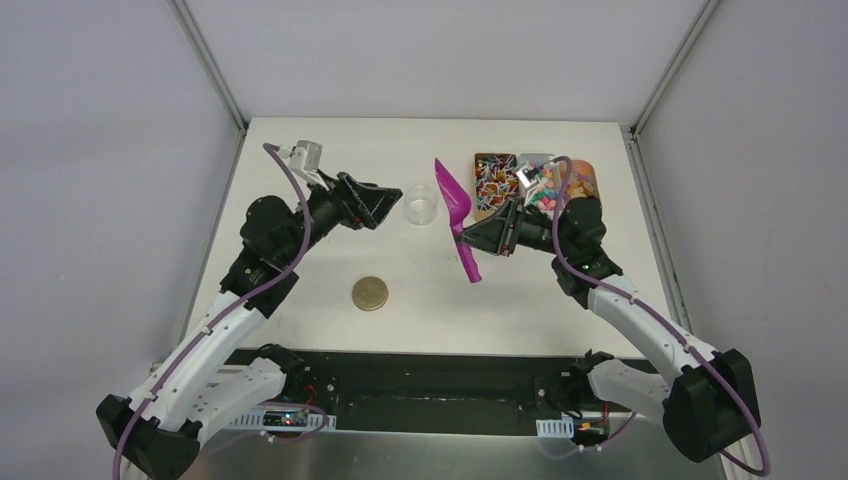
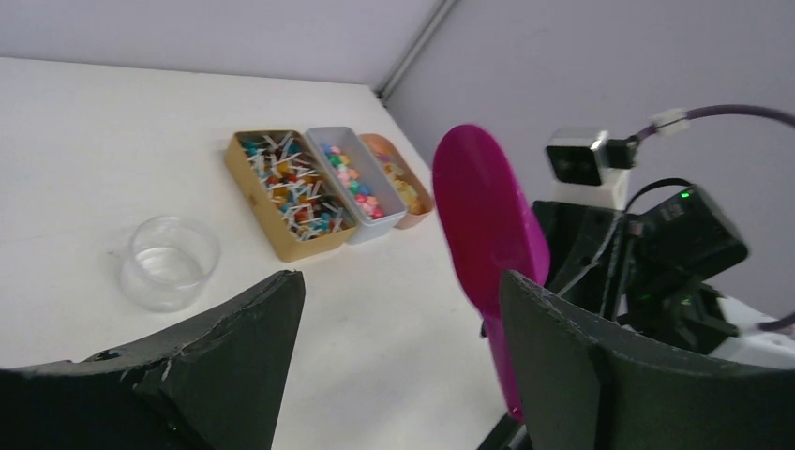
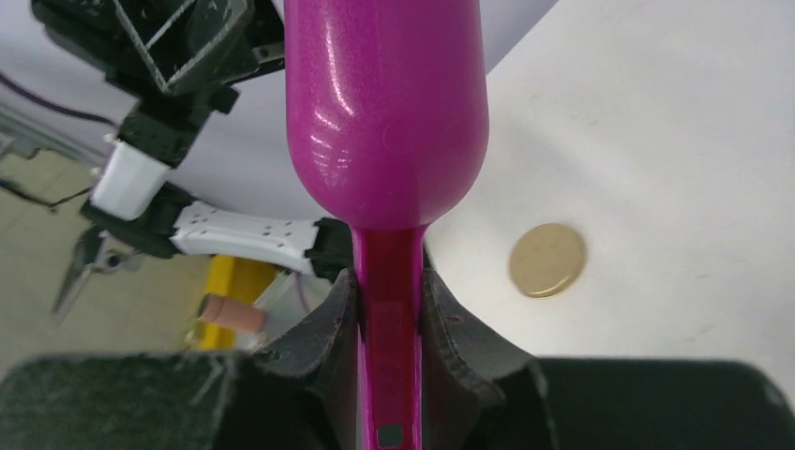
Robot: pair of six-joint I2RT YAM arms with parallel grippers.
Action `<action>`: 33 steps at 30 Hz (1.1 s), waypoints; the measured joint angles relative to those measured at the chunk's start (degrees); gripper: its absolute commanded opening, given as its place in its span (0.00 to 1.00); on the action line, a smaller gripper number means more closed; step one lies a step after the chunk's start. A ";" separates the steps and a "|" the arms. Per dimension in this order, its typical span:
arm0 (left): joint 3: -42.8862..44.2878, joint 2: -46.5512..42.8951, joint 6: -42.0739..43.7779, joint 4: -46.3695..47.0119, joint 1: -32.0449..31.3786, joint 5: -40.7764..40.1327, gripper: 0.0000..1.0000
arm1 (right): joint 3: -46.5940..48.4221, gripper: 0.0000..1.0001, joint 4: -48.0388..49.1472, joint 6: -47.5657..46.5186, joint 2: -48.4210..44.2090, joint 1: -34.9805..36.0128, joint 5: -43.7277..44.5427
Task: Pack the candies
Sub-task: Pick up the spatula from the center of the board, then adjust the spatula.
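Magenta scoop (image 1: 452, 200) is pinched tight by its handle in the right jaws, its bowl pointing toward the far edge of the counter (image 1: 300, 250). Left jaws gape wide and hold nothing, just beside a clear cup (image 1: 422, 204). Candies (image 1: 495, 180) fill three trays (image 2: 291, 248) side by side at the far right. A gold lid (image 1: 370, 294) lies nearer the arm bases.

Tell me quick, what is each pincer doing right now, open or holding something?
Left pincer: open, holding nothing.
Right pincer: closed on the handle of the magenta scoop.
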 measured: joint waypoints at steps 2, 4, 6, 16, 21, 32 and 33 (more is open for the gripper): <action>-0.02 0.87 -2.05 2.73 0.00 2.14 0.75 | -0.76 0.06 3.15 4.39 0.55 1.73 -0.94; -0.11 2.03 -4.66 5.75 0.00 4.26 0.73 | -1.31 0.06 6.67 8.24 1.51 3.45 -1.70; -0.61 2.99 -6.62 8.46 0.00 5.79 0.70 | -1.49 0.06 9.66 11.10 2.40 5.09 -2.27; -5.44 5.35 -14.25 17.55 0.00 11.47 0.65 | -1.51 0.05 16.83 17.18 3.58 8.94 -1.53; -6.60 7.15 -17.07 21.84 0.00 13.90 0.58 | -1.49 0.05 17.35 17.59 4.79 10.01 -1.33; -11.06 10.60 -24.35 31.10 0.00 16.76 0.00 | -1.51 0.15 17.05 16.39 5.92 11.26 0.46; -11.34 10.51 -24.68 31.50 0.02 16.74 0.00 | -1.51 0.18 16.81 15.93 5.88 11.28 0.63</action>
